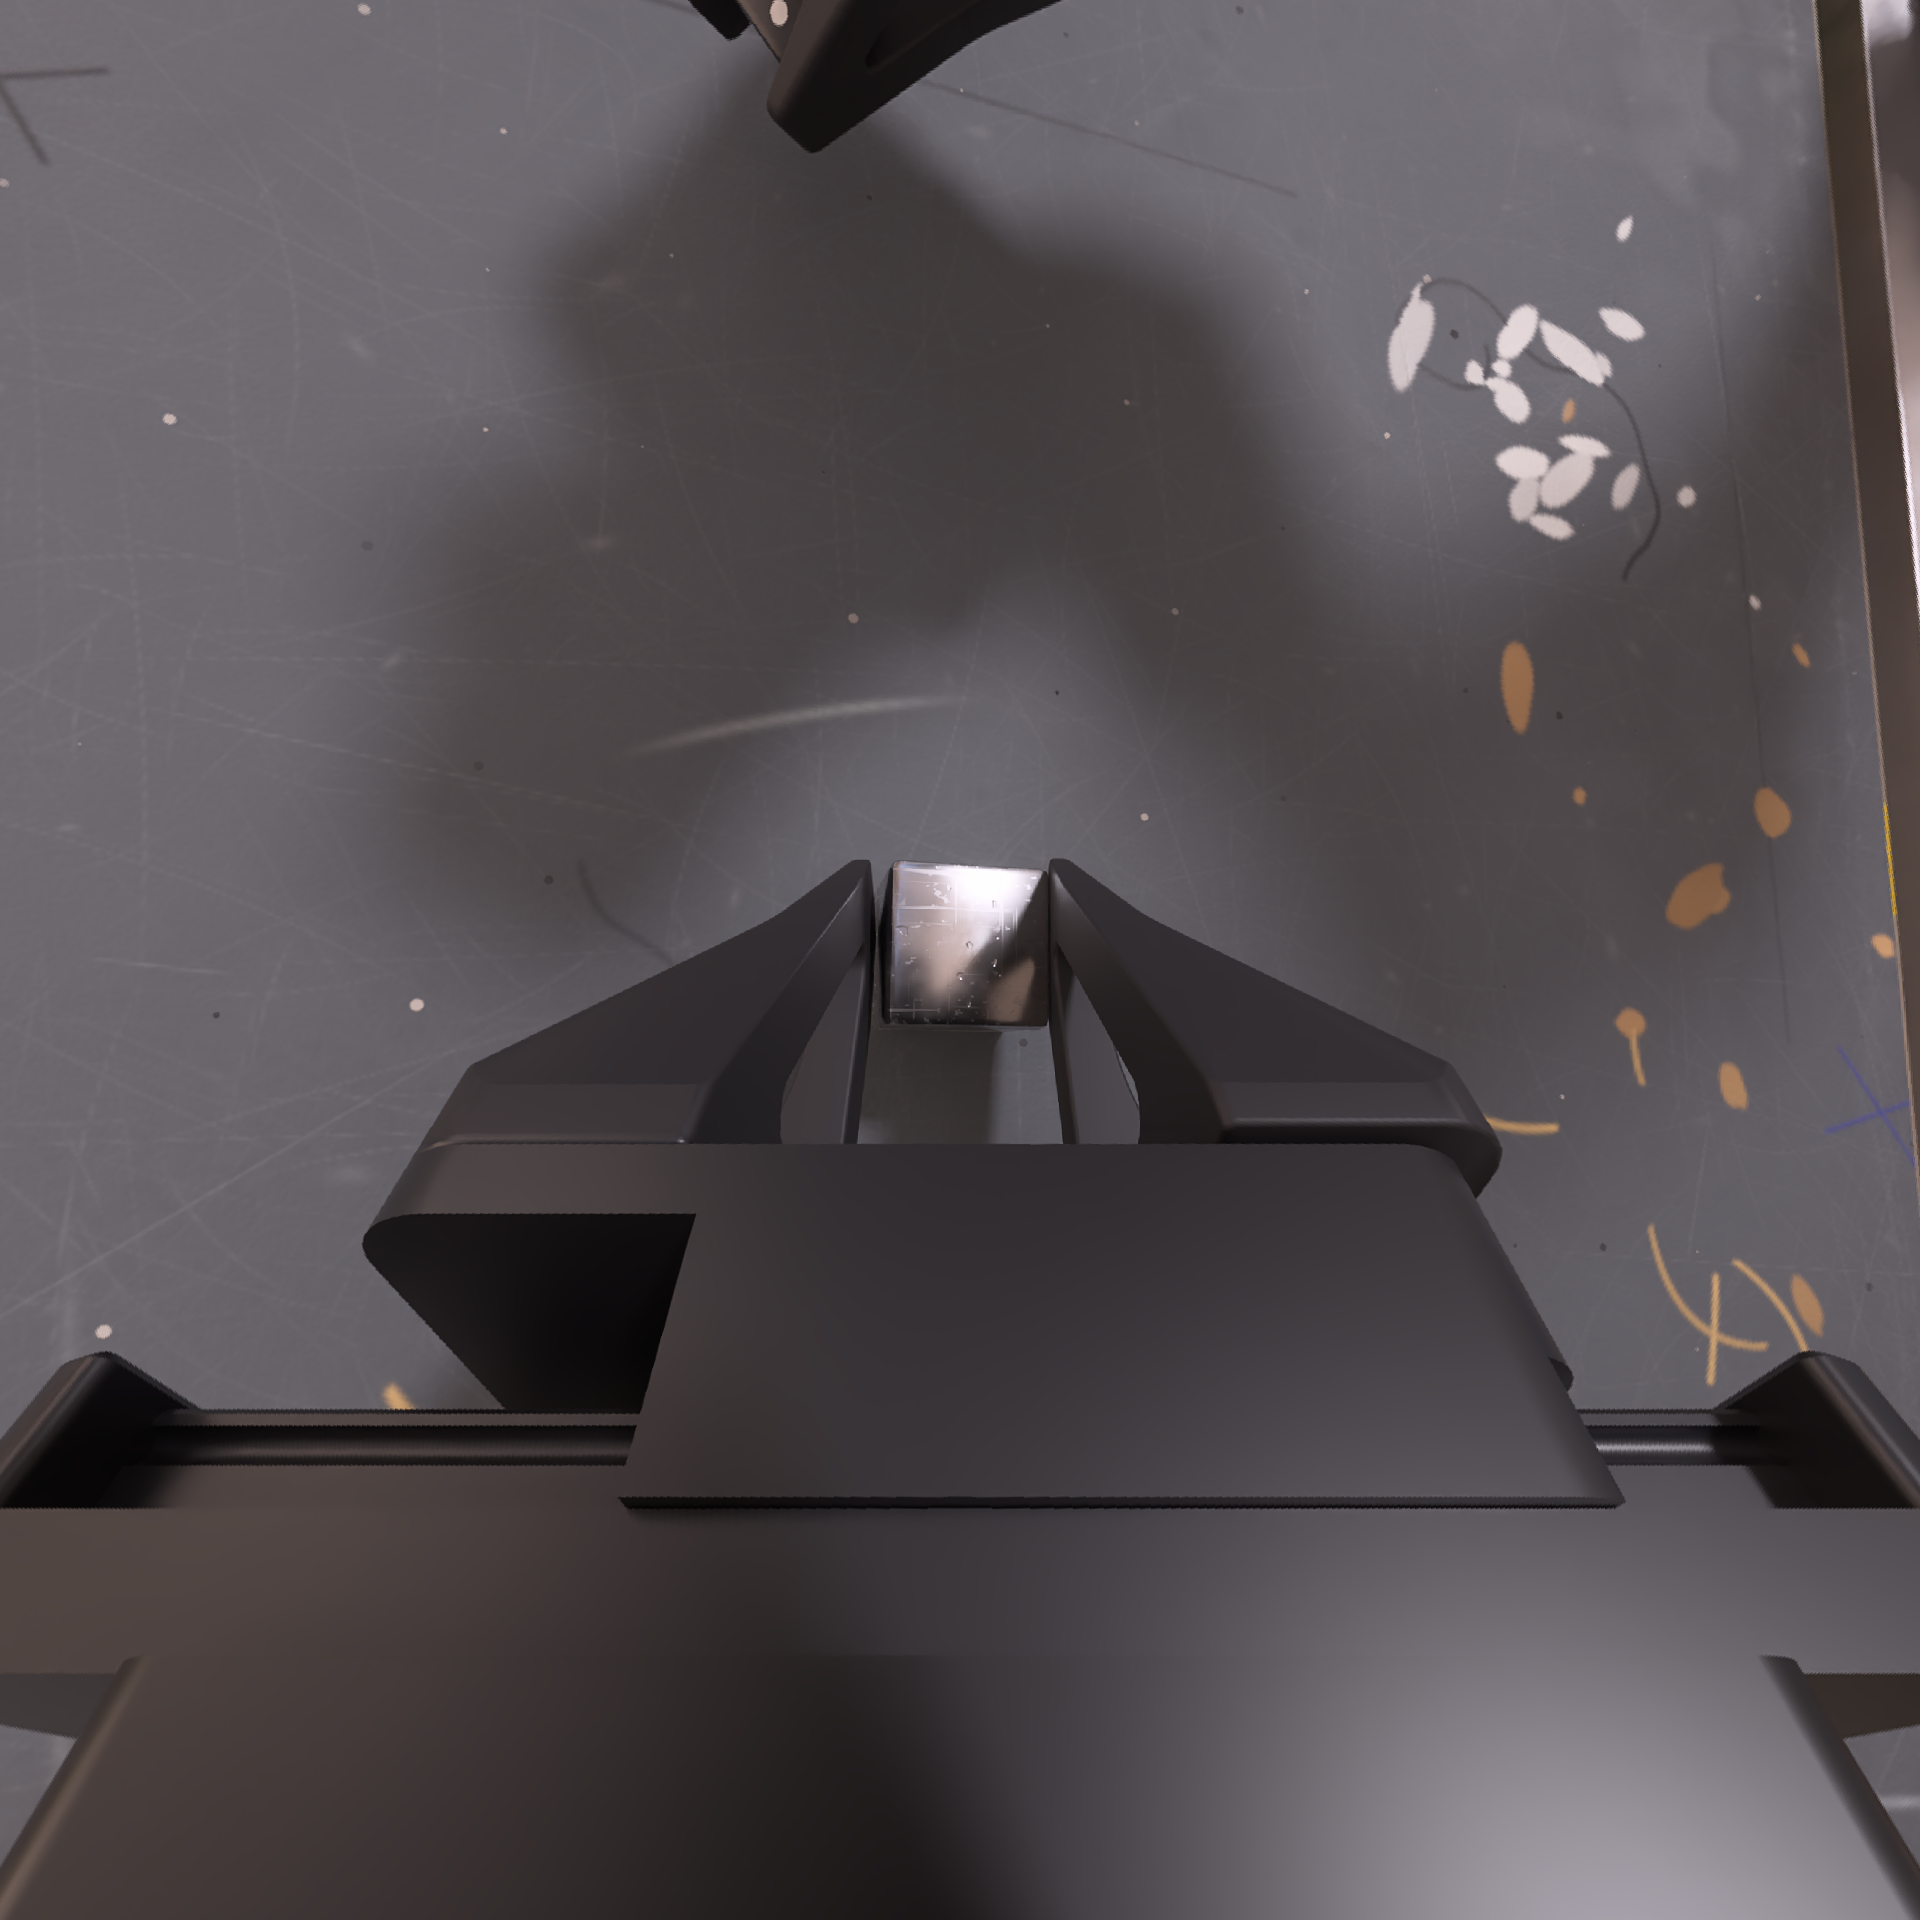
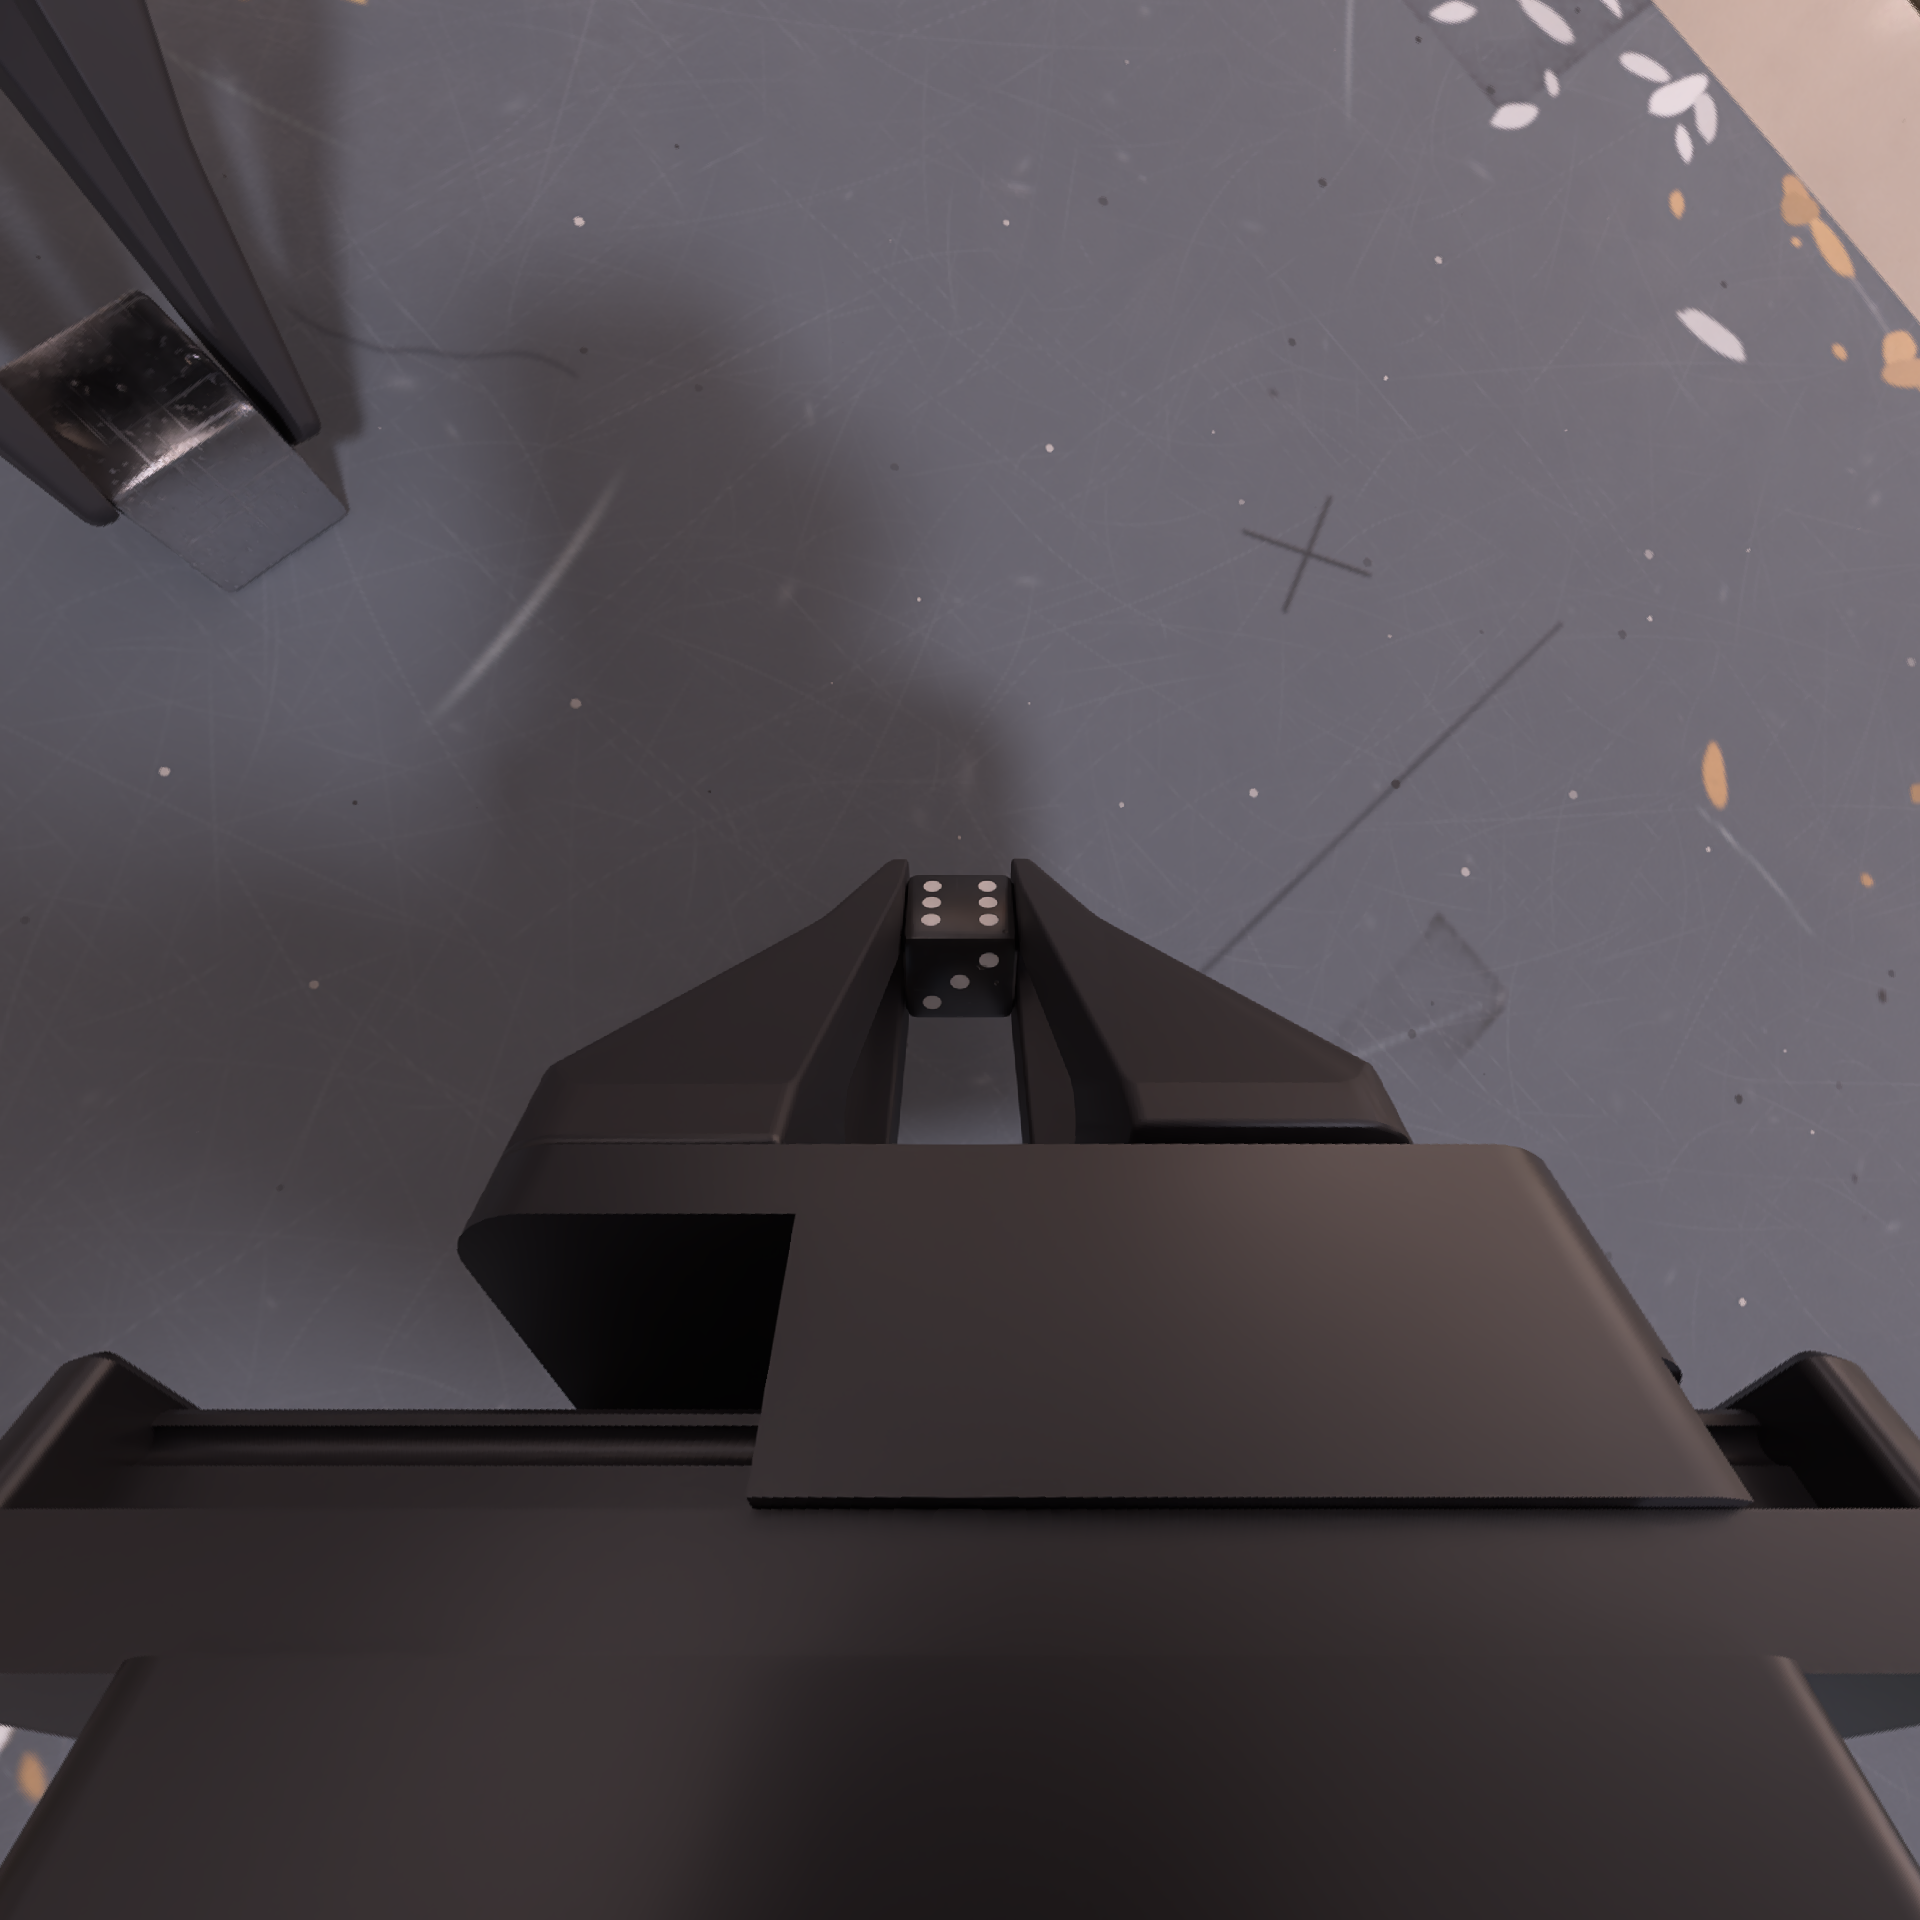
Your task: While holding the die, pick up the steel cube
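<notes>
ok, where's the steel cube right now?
The steel cube sits between the left gripper fingertips in the left wrist view; the right wrist view shows it upper left, over the grey table.

Steel cube (image 1: 961, 940) is shiny silver with little scuffs and a bright glare, while the die (image 2: 959, 943) is black with white pips. Both grippers (image 1: 961, 883) (image 2: 959, 883) are matte black, and the table (image 1: 312, 520) is scratched dark grey with white and orange paint splotches.
</notes>
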